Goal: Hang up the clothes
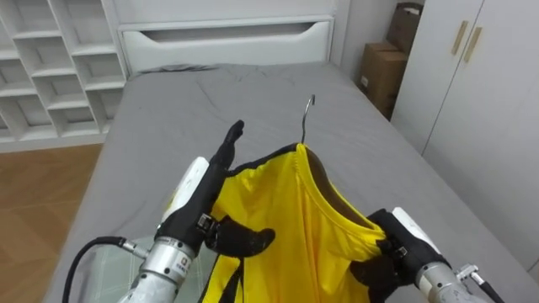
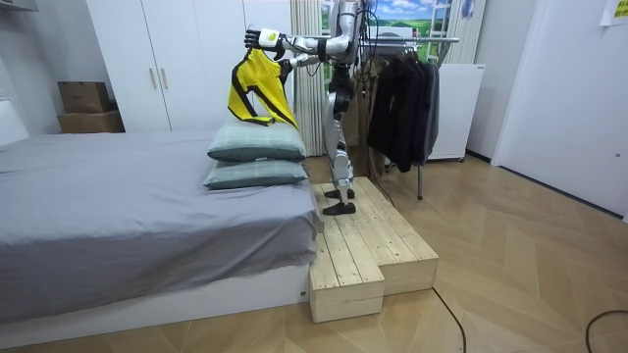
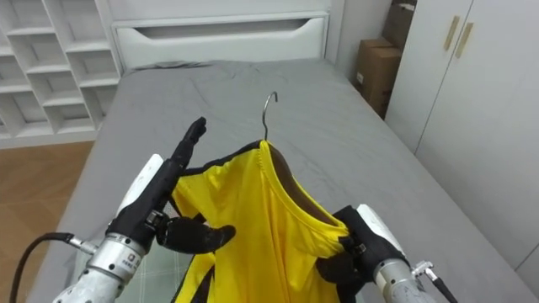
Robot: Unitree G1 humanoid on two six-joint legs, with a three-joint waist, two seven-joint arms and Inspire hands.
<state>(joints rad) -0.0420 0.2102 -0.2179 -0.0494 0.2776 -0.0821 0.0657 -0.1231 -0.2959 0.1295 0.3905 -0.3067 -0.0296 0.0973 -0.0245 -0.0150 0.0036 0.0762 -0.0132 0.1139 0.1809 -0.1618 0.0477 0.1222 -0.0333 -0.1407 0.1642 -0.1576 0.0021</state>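
Note:
A yellow shirt (image 1: pixel 290 223) hangs on a hanger whose metal hook (image 1: pixel 308 114) sticks up above the collar. I hold it up over the grey bed (image 1: pixel 168 118). My left hand (image 1: pixel 206 198) lies along the shirt's left side with straight fingers pointing forward and the thumb resting on the cloth. My right hand (image 1: pixel 383 261) is at the shirt's right shoulder, with dark fingers curled into the cloth there. In the room view I stand on a wooden platform (image 2: pixel 363 245) beside the bed and raise the shirt (image 2: pixel 257 86) above two pillows (image 2: pixel 257 155).
A clothes rack (image 2: pixel 402 93) with dark garments stands behind me in the room view. Ahead are a white bed end (image 1: pixel 227 40), white shelves (image 1: pixel 50 67) on the left, and cardboard boxes (image 1: pixel 383 71) and a wardrobe (image 1: pixel 480 84) on the right.

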